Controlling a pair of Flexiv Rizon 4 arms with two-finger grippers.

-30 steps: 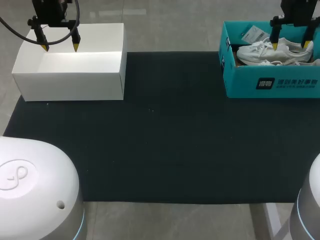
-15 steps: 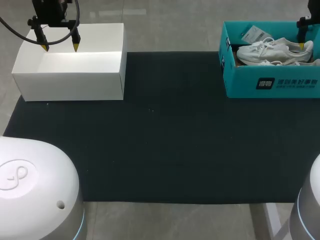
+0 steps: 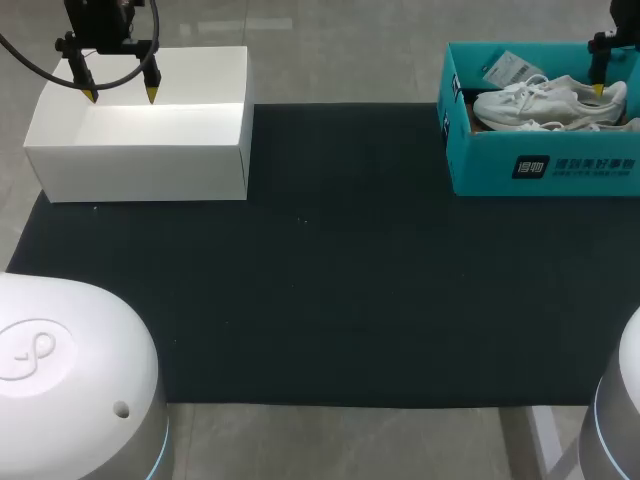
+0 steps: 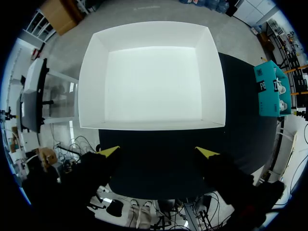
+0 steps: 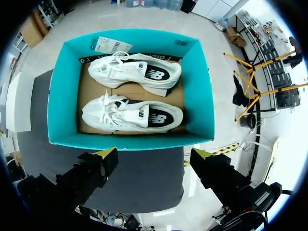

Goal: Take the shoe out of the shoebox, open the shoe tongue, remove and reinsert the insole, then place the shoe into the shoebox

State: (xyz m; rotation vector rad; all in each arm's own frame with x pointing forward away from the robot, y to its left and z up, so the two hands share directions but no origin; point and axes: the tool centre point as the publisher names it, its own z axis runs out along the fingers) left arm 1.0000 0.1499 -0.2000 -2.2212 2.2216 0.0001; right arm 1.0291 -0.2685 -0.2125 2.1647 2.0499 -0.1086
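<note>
**Layout.** A black mat covers the table. An open white box stands at its far left corner, with nothing visible inside. The teal shoebox stands at the far right corner with its lid off. Two white sneakers lie side by side in it, toes toward the same end wall. The near sneaker lies by the wall closest to the right gripper, and the far sneaker lies beyond it. A dark insole shows through the near sneaker's opening. A hang tag rests in a far corner of the shoebox.

**Grippers.** The right gripper hovers above the shoebox, fingers spread wide and empty. The left gripper hangs over the white box's edge, likewise spread and empty.

**Step in hand (judged):** extracting one shoe.

1. Centre the right gripper over the near sneaker's midfoot, fingers across its narrow width.
2. Descend so that one finger passes between the sneaker and the shoebox wall without striking the rim.
3. Grip the upper and sole, not the laces alone.
4. Lift straight up until the sole clears the rim, then traverse to the mat.

**Caution:** the shoebox is probably light and may slide or tip if a finger snags the far sneaker.
</note>
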